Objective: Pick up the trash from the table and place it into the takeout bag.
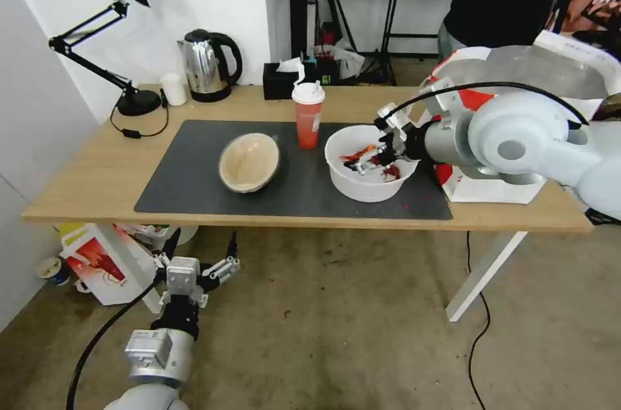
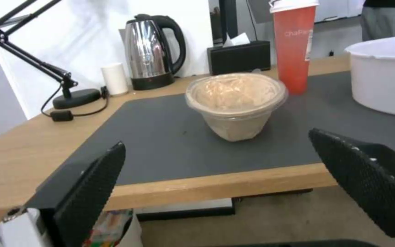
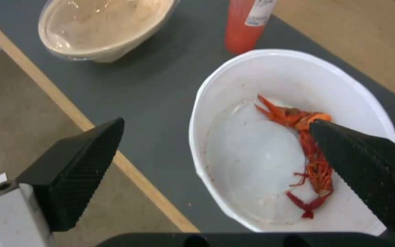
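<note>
On the table (image 1: 97,171), the dark mat (image 1: 194,183) carries the trash: a beige bowl (image 1: 249,162) (image 2: 236,99) (image 3: 101,27) standing upright, a red cup with a white lid (image 1: 308,116) (image 2: 294,44) (image 3: 248,24), and a white bowl (image 1: 369,185) (image 3: 298,68) holding red crayfish shells (image 3: 314,151). My right gripper (image 1: 375,150) (image 3: 216,124) is open over the white bowl, its fingers straddling one side of the rim. The red-and-white takeout bag (image 1: 485,189) stands open at the table's right end behind the right arm. Below the table's front edge, my left gripper (image 1: 202,249) (image 2: 216,140) hangs open, facing the beige bowl.
A steel kettle (image 1: 208,65), a black desk lamp (image 1: 123,41), a small white cylinder (image 1: 173,88) and a black tissue box (image 1: 281,81) line the table's back edge. A smaller bag with a crayfish picture (image 1: 107,264) sits on the floor under the table's left end.
</note>
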`<state>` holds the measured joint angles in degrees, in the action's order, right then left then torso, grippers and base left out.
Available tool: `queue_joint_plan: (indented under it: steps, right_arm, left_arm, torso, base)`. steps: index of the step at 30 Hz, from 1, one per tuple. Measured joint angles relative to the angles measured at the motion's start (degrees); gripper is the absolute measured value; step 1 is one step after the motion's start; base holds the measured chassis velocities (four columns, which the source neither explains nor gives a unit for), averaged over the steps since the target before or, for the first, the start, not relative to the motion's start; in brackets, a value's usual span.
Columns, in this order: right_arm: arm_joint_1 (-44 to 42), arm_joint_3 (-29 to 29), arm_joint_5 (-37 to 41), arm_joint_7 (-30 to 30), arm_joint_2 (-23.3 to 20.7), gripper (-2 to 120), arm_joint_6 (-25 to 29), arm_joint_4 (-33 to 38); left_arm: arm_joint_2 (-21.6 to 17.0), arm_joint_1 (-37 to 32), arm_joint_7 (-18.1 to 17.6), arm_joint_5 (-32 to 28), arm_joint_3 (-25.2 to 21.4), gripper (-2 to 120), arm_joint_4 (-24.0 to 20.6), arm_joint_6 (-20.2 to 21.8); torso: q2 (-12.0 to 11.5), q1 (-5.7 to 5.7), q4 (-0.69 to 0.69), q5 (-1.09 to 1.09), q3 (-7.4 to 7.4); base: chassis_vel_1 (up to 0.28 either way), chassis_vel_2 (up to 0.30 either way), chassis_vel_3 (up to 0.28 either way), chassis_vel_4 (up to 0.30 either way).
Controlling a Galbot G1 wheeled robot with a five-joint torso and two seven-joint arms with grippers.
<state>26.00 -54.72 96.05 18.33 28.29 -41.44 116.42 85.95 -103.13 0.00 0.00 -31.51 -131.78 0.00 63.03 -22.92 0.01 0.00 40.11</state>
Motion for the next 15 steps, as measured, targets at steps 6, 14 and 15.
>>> queue_joint_plan:
  steps: [6,14,15]
  right_arm:
    - [-0.22,1.89,-1.37,-2.52,-0.15,100,0.06,-0.71]
    - [-0.12,2.3,-4.25,-6.81,-1.05,100,0.11,-1.36]
    - [-0.2,2.02,-6.72,-9.99,-1.68,100,0.13,-1.39]
  left_arm:
    - [0.0,0.0,0.0,0.0,0.0,100,0.0,0.0]
    - [0.0,0.0,0.0,0.0,0.0,100,0.0,0.0]
    - [0.0,0.0,0.0,0.0,0.0,100,0.0,0.0]
  torso:
    - [0.0,0.0,0.0,0.0,0.0]
    - [0.0,0.01,0.0,0.0,0.0]
    - [0.0,0.0,-0.01,0.0,0.0]
  base:
    - [0.0,0.0,0.0,0.0]
    - [0.0,0.0,0.0,0.0]
    - [0.0,0.0,0.0,0.0]
